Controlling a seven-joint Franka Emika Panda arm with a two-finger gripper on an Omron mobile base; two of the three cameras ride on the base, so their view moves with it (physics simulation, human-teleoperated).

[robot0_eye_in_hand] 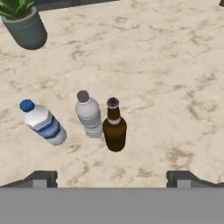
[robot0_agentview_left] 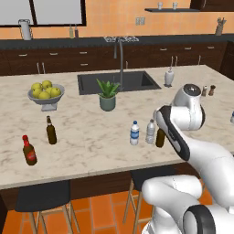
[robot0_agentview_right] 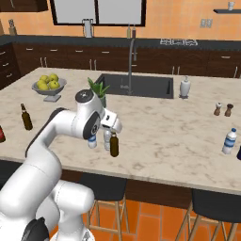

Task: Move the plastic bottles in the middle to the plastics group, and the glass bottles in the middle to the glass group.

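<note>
Brown bottle (robot0_eye_in_hand: 114,131) beyond wide-spread fingers (robot0_eye_in_hand: 43,178)

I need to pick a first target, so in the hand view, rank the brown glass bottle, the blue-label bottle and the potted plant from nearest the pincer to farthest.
1. Brown glass bottle, centre, just ahead of the open pincer.
2. Clear blue-label plastic bottle, to the left.
3. Green potted plant in its grey pot, far upper left.

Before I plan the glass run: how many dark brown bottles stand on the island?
3: one in the middle beside the plain clear bottle at, one near the left edge, and a red-labelled one in front of it. The arm may hide more.
</note>
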